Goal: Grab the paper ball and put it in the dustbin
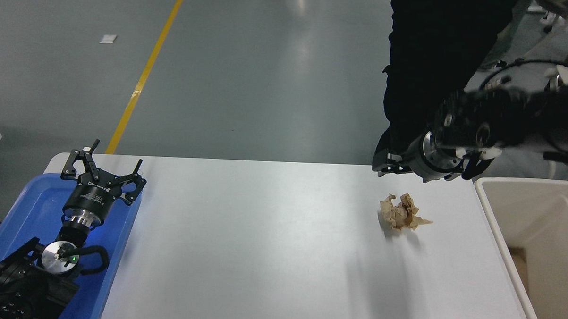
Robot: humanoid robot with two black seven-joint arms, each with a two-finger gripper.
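Observation:
The paper ball, a jagged wad of tan-brown paper, lies on the white table towards its far right. The cream-beige dustbin stands against the table's right edge, only partly in view. My right arm comes in from the right edge, blurred by motion. Its gripper hangs over the table's far edge, just above and behind the paper ball and apart from it. My left gripper is parked open over the blue tray at the lower left.
A shallow blue tray sits at the table's left end under my left arm. A person in black clothes stands at the far right, behind my right arm. A yellow line runs across the grey floor.

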